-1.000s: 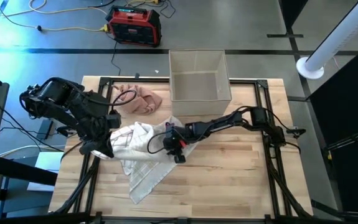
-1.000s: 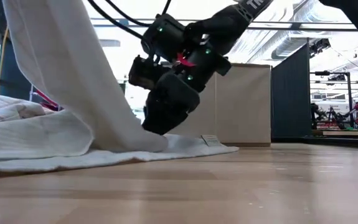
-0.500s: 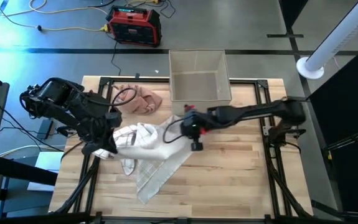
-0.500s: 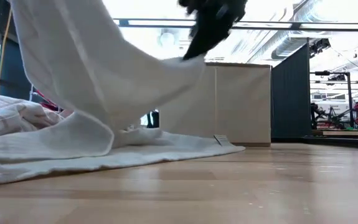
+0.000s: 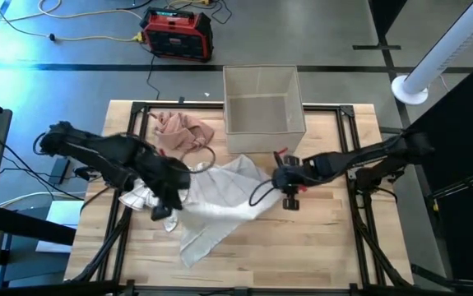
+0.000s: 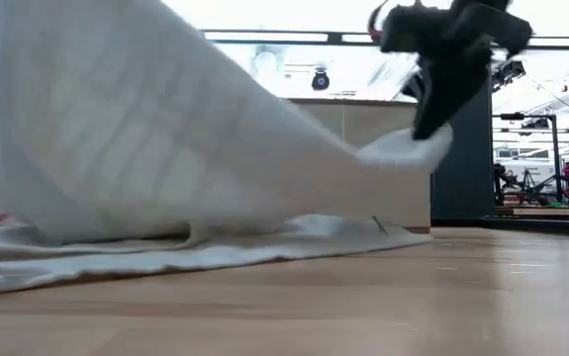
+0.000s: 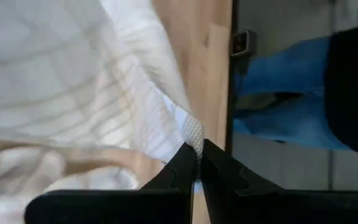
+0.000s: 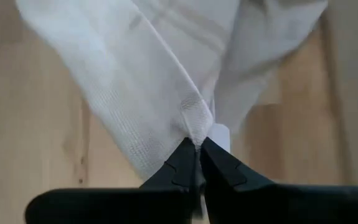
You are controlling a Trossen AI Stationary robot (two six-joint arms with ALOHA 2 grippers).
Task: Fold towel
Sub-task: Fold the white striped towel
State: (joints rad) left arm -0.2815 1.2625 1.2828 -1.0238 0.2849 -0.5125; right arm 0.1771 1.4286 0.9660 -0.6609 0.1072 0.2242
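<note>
- Here, on my right wrist camera, I see the right gripper (image 8: 197, 149) closed on a corner of the white towel (image 8: 160, 74); the cloth is pinched between the two dark fingertips and spreads away from them over the wooden table (image 8: 35, 124).
- From above, the right gripper (image 5: 288, 178) is near the middle of the table, in front of the beige box, and the towel (image 5: 220, 201) hangs from it toward the left arm.
- In the low camera this same gripper (image 6: 432, 99) is lifted above the table, and the towel (image 6: 165, 158) goes down from it in a wide sheet to the table surface (image 6: 363, 297), where the other part lies flat.
- The left gripper (image 7: 197, 165) is also closed on the towel (image 7: 73, 74); I see an edge of the cloth held between its fingertips, just at the side of the table (image 7: 213, 81).
- From above, the left gripper (image 5: 164, 196) is on the left part of the table, over the crumpled end of the towel.
- So the towel is stretched between the two grippers, partly in the air and partly resting on the table (image 5: 335, 247).
- Around them: a pink cloth (image 5: 180, 131) lies at the far left part of the table, apart from the towel, and the beige box (image 5: 262, 103) stands at the far edge.
- On the floor behind the table there is a red and black device (image 5: 177, 33).
</note>
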